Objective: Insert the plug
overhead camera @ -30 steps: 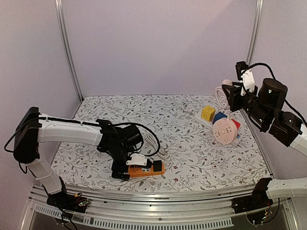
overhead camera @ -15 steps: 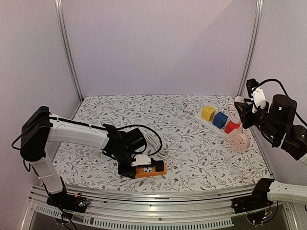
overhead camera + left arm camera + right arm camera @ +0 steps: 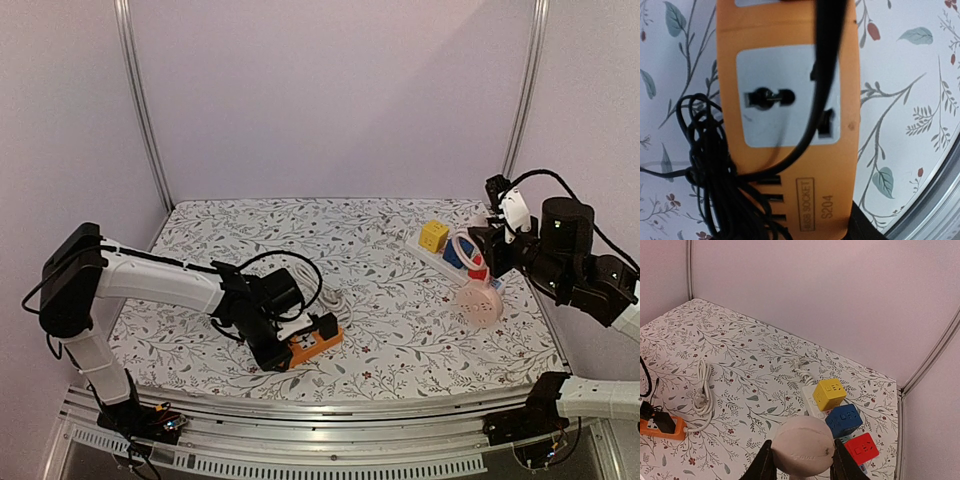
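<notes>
The step in hand looks like bringing plug and socket together, so the two arms should split the work cleanly. The orange socket strip (image 3: 785, 125) lies on the desk (image 3: 380, 240) at the lower centre of the top view. Its free socket (image 3: 767, 97) faces up, but a black cable (image 3: 827, 65) drapes straight across it. That cable wants nudging aside, and the strip wants holding flat so it cannot skid. The pink round plug (image 3: 802, 447) should then travel over, square its pins to the slots and press straight down without twisting. At present it is at the right of the top view, near the white power strip (image 3: 809, 392) that carries a yellow cube (image 3: 829, 392), a blue cube (image 3: 844, 420) and a red cube (image 3: 860, 449). It is well apart from the orange strip.

The right fingers (image 3: 764, 466) are drawn in close, pinching the pink plug from both sides. The left fingers (image 3: 268, 353) are partly closed at the near end of the orange strip and appear to clamp it, though the wrist view shows little of them.
</notes>
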Motion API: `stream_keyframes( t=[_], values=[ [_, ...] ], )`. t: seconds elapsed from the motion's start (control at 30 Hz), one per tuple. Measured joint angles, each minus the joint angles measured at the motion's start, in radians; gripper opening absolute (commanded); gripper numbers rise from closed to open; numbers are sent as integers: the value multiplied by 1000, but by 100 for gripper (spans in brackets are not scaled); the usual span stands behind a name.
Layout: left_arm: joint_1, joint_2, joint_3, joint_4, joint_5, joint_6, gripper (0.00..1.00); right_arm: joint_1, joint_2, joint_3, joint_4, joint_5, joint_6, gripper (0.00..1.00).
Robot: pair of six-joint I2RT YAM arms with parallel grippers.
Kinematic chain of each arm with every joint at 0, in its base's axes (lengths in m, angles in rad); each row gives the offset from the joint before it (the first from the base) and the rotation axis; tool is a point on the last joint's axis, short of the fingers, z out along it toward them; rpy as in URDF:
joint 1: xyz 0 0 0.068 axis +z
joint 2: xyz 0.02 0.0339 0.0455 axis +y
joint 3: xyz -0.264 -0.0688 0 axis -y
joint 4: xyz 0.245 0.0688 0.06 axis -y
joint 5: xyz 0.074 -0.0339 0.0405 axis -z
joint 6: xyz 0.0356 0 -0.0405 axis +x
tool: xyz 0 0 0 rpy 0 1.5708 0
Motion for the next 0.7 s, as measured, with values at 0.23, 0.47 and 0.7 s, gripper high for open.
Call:
stream_keyframes(
  t=[0.23,0.47,0.7],
  values=[
    [-1,2,2,10,-2,-206,33,0,34,-2,3,-50,12,0],
    [-4,20,14,-10,16,-222,99,0,59,-14,5,-102,16,0],
    [-10,5,93,-236,177,330,100,0,116,-21,-5,-177,29,0]
  ],
)
